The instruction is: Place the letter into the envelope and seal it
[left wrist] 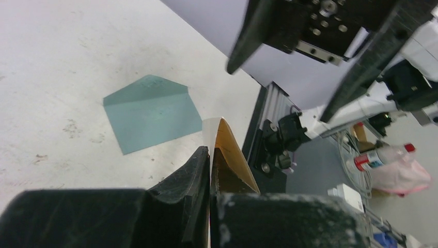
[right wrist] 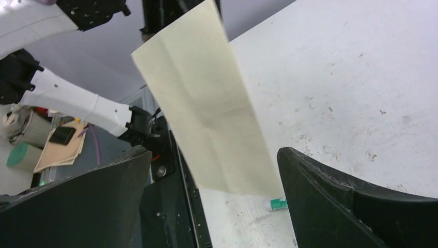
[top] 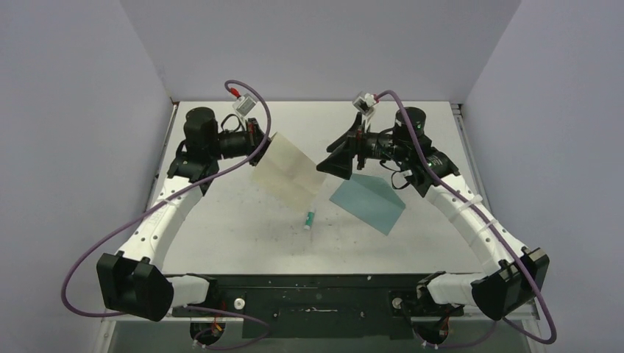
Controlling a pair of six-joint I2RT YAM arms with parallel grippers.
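My left gripper (top: pixel 259 140) is shut on the letter (top: pixel 289 170), a cream sheet with a tan-brown face, and holds it in the air above the table's middle. In the left wrist view the letter (left wrist: pixel 227 150) stands edge-on between my closed fingers (left wrist: pixel 191 181). The teal envelope (top: pixel 368 202) lies flat on the table at the right, its flap showing in the left wrist view (left wrist: pixel 151 112). My right gripper (top: pixel 332 163) is open and empty, raised just beyond the envelope's far-left corner, facing the letter (right wrist: pixel 206 103), which hangs just beyond its fingers (right wrist: pixel 330 191).
A small white-and-green stick (top: pixel 310 218) lies on the table below the letter, also in the right wrist view (right wrist: pixel 277 204). The black base rail runs along the near edge. Grey walls close the back and sides.
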